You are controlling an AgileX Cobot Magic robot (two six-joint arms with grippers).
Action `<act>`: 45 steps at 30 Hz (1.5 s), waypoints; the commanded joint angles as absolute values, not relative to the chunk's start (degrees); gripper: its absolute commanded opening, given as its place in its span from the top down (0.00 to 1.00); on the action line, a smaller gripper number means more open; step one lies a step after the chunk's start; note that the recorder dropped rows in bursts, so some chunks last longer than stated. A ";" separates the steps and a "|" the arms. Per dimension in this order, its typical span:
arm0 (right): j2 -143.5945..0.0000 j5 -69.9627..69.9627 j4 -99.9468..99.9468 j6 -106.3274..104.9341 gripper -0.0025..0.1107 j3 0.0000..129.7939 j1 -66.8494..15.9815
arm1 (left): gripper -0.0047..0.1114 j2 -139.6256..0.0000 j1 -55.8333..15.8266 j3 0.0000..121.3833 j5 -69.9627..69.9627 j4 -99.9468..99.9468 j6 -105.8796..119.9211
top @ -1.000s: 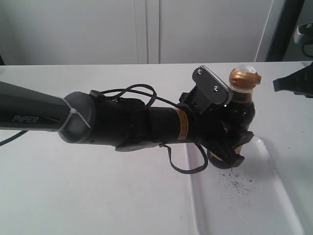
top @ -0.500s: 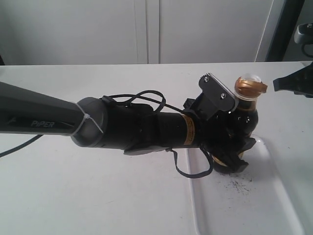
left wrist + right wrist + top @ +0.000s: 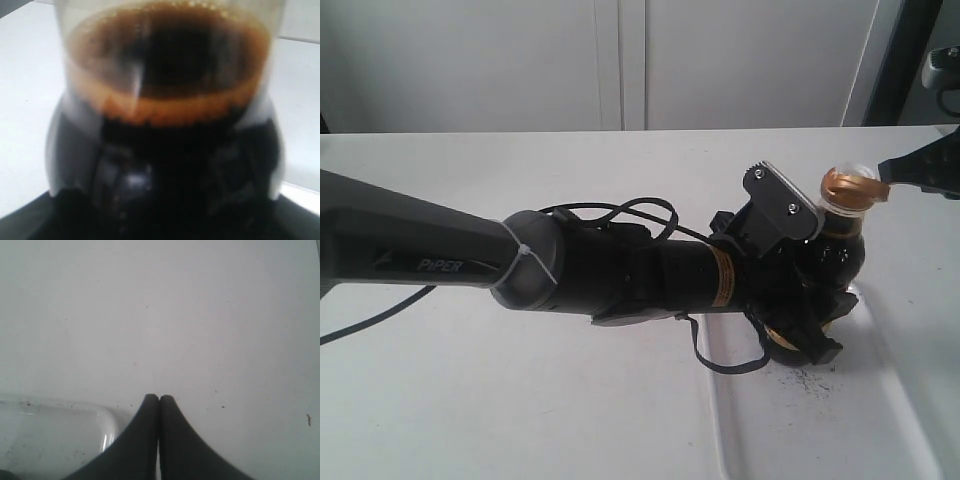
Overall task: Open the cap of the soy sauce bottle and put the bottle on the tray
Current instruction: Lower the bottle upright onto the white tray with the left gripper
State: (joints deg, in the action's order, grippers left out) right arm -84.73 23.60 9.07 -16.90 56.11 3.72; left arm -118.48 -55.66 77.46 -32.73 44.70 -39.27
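Dark soy sauce is seen in the small clear glass bottle (image 3: pixel 842 250), which is pinched by the left fingers (image 3: pixel 812 350) at the 12 o'clock end of the flat white plastic tray (image 3: pixel 910 400) and not yet released. Right fingers (image 3: pixel 150 440), pressed together, are held just beside the golden ribbed cap (image 3: pixel 850 188) at its 3 o'clock; opening is judged unfinished.

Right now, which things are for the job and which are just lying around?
For the job:
soy sauce bottle
cap
tray
left gripper, holding the bottle
right gripper, shut

Just there:
table
cabinet doors
dark specks on the tray
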 commanded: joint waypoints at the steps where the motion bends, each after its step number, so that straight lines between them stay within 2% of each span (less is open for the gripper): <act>1: -84.75 22.93 9.47 -16.65 0.98 55.84 4.04 | 0.90 -117.89 -56.05 78.06 -35.77 44.59 -40.06; 4: -84.75 22.93 9.47 -16.65 0.98 55.84 4.04 | 0.72 -117.29 -56.05 78.06 -34.63 44.68 -40.06; 5: -84.75 22.93 9.47 -16.65 0.98 55.84 4.04 | 0.63 -116.89 -56.05 78.06 -33.78 44.68 -40.06; 6: -84.75 22.93 9.47 -16.65 0.98 55.84 4.04 | 0.53 -116.62 -56.05 78.06 -32.71 44.68 -40.06; 7: -84.75 22.93 9.47 -16.65 0.98 55.84 4.04 | 0.35 -115.91 -56.05 78.06 -31.20 44.68 -40.06; 9: -84.75 22.93 9.47 -16.65 0.98 55.84 4.04 | 0.14 -115.27 -56.05 77.94 -28.80 44.68 -40.06; 11: -84.75 22.93 9.47 -16.65 0.98 55.84 4.04 | 0.09 -114.53 -56.05 77.72 -27.62 45.07 -40.18; 21: -84.75 22.93 9.47 -16.65 0.98 55.84 4.04 | 0.09 -110.25 -56.05 76.97 -25.24 54.22 -47.78; 45: -84.75 22.33 9.47 -16.65 0.98 55.84 4.04 | 0.09 -100.37 -56.05 73.81 -26.14 57.39 -50.35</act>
